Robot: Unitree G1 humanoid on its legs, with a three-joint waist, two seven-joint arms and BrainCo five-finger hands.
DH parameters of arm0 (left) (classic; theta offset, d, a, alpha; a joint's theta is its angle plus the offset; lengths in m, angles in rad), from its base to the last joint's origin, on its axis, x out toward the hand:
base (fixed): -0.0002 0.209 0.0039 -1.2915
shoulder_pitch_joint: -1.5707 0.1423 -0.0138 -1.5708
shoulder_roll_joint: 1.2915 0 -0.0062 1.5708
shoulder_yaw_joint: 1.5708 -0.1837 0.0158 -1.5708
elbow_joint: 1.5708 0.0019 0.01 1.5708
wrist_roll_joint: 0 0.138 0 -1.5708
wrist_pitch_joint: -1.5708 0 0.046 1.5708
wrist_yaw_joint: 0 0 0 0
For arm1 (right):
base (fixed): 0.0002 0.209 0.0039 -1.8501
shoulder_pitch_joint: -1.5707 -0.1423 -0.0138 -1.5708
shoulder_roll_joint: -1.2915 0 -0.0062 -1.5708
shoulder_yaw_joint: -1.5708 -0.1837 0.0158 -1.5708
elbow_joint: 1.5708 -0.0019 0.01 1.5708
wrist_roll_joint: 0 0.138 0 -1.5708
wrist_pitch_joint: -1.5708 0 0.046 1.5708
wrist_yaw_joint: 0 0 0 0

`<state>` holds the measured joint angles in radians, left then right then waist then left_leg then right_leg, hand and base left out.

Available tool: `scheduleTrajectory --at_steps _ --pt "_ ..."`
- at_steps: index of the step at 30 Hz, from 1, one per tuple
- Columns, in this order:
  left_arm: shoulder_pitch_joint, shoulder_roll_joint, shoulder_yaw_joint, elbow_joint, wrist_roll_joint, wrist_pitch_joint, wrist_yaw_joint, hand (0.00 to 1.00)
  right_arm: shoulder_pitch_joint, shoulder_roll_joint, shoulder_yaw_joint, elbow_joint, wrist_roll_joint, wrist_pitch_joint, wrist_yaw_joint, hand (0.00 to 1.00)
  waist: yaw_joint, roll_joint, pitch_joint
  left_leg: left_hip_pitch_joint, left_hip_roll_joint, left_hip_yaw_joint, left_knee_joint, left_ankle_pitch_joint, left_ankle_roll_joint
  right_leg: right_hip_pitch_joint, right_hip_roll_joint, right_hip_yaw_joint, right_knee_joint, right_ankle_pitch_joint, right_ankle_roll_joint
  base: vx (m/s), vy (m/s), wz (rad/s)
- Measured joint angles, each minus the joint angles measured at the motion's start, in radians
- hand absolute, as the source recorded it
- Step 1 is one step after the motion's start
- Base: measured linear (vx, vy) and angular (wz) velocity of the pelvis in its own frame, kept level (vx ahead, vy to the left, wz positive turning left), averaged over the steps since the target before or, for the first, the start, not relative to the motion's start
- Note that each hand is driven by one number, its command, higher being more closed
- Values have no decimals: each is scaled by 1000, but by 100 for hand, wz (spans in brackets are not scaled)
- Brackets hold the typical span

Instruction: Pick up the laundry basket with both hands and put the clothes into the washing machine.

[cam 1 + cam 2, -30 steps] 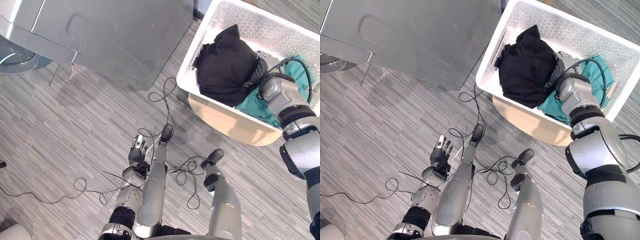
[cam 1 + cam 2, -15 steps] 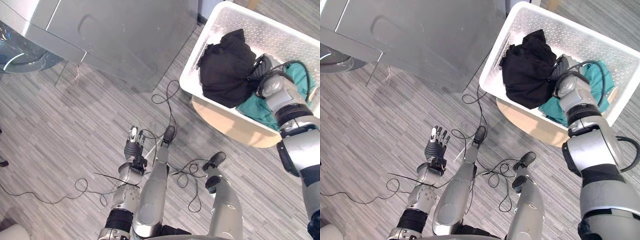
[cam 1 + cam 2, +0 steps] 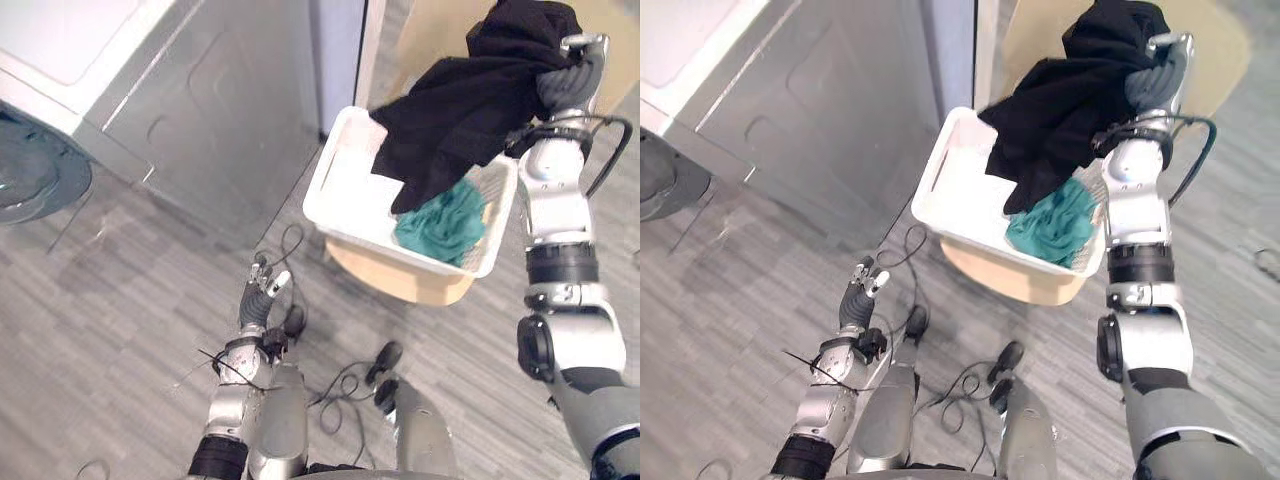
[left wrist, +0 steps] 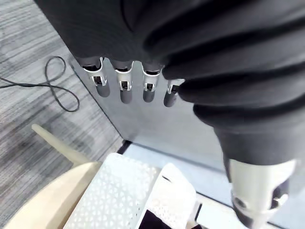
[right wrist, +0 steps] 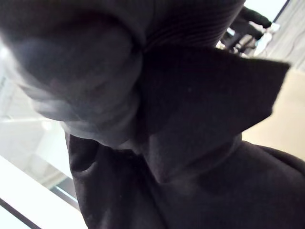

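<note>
While the right arm stands raised well above the laundry basket (image 3: 338,205), the right hand (image 3: 568,78) is at the top of the head views with a black garment (image 3: 450,110) bunched against it.

- Right hand: one silver finger shows hooked over the top of the cloth and the rest are buried in the fabric. The garment hangs free from the hand, so I read it as closed round the cloth. In the right wrist view, dark fabric (image 5: 205,143) lies directly past the ribbed cover.
- Black garment: it is in the air, draped down and toward the robot's left from the hand. Its lowest corner hangs over the inside of the basket. Cannot tell whether that corner touches anything there.
- Laundry basket: white, perforated walls, upright on a tan round stool (image 3: 400,282). It sits just beside the corner of the washing machine (image 3: 200,110) and apart from both hands.
- Teal garment (image 3: 440,222): crumpled inside the basket at the end nearer the right arm, below the hanging black cloth.
- Washing machine: a grey cabinet at the robot's left front, with its round door (image 3: 30,178) swung open at the far left edge of the view.
- Left hand (image 3: 258,298): low over the grey striped floor (image 3: 100,330), well apart from the basket. Its fingers (image 4: 125,88) are straight in a row, the thumb is apart, and it grips nothing. Its wrist view looks past the fingertips at the grey panel of the machine, with the basket wall and stool edge beyond.
</note>
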<state>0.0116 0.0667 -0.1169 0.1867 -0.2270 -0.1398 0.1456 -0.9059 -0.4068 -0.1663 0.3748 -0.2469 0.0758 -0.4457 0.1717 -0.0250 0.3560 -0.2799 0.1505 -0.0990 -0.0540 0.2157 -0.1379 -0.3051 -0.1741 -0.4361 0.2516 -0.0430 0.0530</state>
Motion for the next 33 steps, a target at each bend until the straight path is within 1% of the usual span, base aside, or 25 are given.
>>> scheduleTrajectory --at_steps 1,2,4,5,6,7,8,9,10,11,12,16,18,19,21,22,23,25,26,27,29,31,33 --pt "13 12 0 -17 64 3 8 0 41 21 -7 -53 -2 -13 -8 100 -8 -9 -24 17 -3 10 0 -8 6 21 1 3 -13 4 5 59 0 -6" --pt "35 15 1 -51 121 4 9 0 77 41 -7 -111 -3 -24 -9 100 -22 -13 -53 25 -8 13 1 -10 10 36 3 2 -29 7 8 55 -3 -5" --pt "49 16 1 -91 178 5 9 0 98 61 -6 -163 -19 -37 -8 100 -27 -14 -75 48 -10 27 1 -21 10 57 9 16 -47 15 14 64 -4 -17" --pt "57 18 2 -130 241 5 11 0 100 71 -4 -191 -34 -53 -5 100 -26 -16 -77 77 -9 45 1 -30 9 83 15 32 -69 31 9 72 6 -35" --pt "60 23 3 -175 306 5 11 0 121 74 -3 -248 -40 -72 0 100 -30 -18 -102 91 -9 62 -1 -38 11 105 22 41 -103 47 16 69 10 -28" --pt "60 23 3 -175 306 5 11 0 121 74 -3 -248 -40 -72 0 100 -30 -18 -102 91 -9 62 -1 -38 11 105 22 41 -103 47 16 64 14 -28" --pt "60 33 3 -223 345 4 12 0 137 78 2 -294 -40 -92 12 100 -35 -25 -136 98 -10 78 -4 -46 14 115 28 55 -136 67 17 95 13 -25" --pt "55 36 4 -261 368 3 13 0 138 78 9 -322 -41 -105 24 100 -49 -27 -144 123 -10 89 -13 -47 14 142 31 62 -162 80 21 91 14 -28" --pt "54 38 4 -280 382 2 13 0 140 78 9 -335 -41 -113 35 100 -52 -28 -146 139 -11 94 -20 -47 14 155 32 66 -172 83 23 68 16 -25" --pt "53 38 5 -310 405 -1 14 0 157 78 9 -362 -41 -123 44 100 -54 -35 -166 160 -12 110 -33 -49 16 169 35 80 -190 91 25 56 19 -30" --pt "51 38 4 -336 423 -2 16 0 171 77 9 -371 -41 -140 58 100 -63 -41 -188 176 -12 126 -37 -56 12 181 37 91 -207 98 27 75 22 -35" --pt "31 40 -5 -394 435 -3 8 0 204 76 30 -403 -28 -149 100 100 -87 -56 -230 217 -14 164 -38 -75 13 215 41 126 -243 112 34 45 18 -27" --pt "4 48 -15 -394 401 -3 -2 0 208 77 59 -413 -14 -150 127 100 -98 -56 -248 230 -14 188 -38 -79 14 216 42 148 -248 118 35 14 17 -34" --pt "-19 61 -37 -390 366 -3 -16 0 210 77 87 -430 5 -151 147 100 -103 -55 -255 238 -14 199 -39 -80 14 220 45 161 -257 127 34 1 13 -30" --pt "-63 85 -75 -372 264 -1 -59 0 211 84 125 -448 37 -166 184 100 -108 -54 -256 257 -11 226 -39 -84 8 226 51 188 -265 136 33 -28 7 -39" --pt "-92 94 -97 -346 228 0 -80 0 213 91 162 -460 54 -169 202 100 -115 -52 -257 271 -11 240 -40 -86 8 234 52 198 -275 141 33 -44 4 -35" --pt "-116 101 -118 -318 197 4 -98 0 213 99 192 -474 71 -171 221 100 -130 -49 -260 277 -12 247 -41 -87 7 236 52 206 -275 143 33 -50 6 -28" --pt "-161 117 -150 -253 151 23 -139 0 215 123 265 -499 107 -185 271 100 -148 -45 -279 282 -12 272 -41 -88 6 230 54 229 -286 155 32 -57 7 -30" --pt "-175 125 -159 -235 138 29 -150 0 215 130 296 -509 127 -187 286 100 -157 -45 -285 283 -12 281 -42 -89 6 230 56 239 -296 163 33 -57 2 -45" --pt "-204 127 -164 -203 107 40 -160 0 216 129 335 -519 161 -197 317 100 -160 -45 -286 292 -12 301 -42 -91 3 231 58 259 -308 170 36 -49 -2 -33" --pt "-236 137 -169 -178 72 46 -166 0 216 127 366 -519 192 -206 338 100 -164 -43 -286 295 -12 311 -42 -91 3 229 60 271 -313 177 35 -59 -8 -25" --pt "-261 162 -185 -175 5 46 -167 0 216 125 396 -518 240 -209 367 100 -167 -40 -291 295 -11 321 -43 -90 3 229 62 278 -326 188 32 -51 -13 -14" --pt "-301 195 -215 -153 -82 46 -180 0 216 126 434 -510 287 -214 391 100 -173 -27 -303 295 -12 322 -47 -90 3 229 61 278 -327 189 32 -18 -5 -2"
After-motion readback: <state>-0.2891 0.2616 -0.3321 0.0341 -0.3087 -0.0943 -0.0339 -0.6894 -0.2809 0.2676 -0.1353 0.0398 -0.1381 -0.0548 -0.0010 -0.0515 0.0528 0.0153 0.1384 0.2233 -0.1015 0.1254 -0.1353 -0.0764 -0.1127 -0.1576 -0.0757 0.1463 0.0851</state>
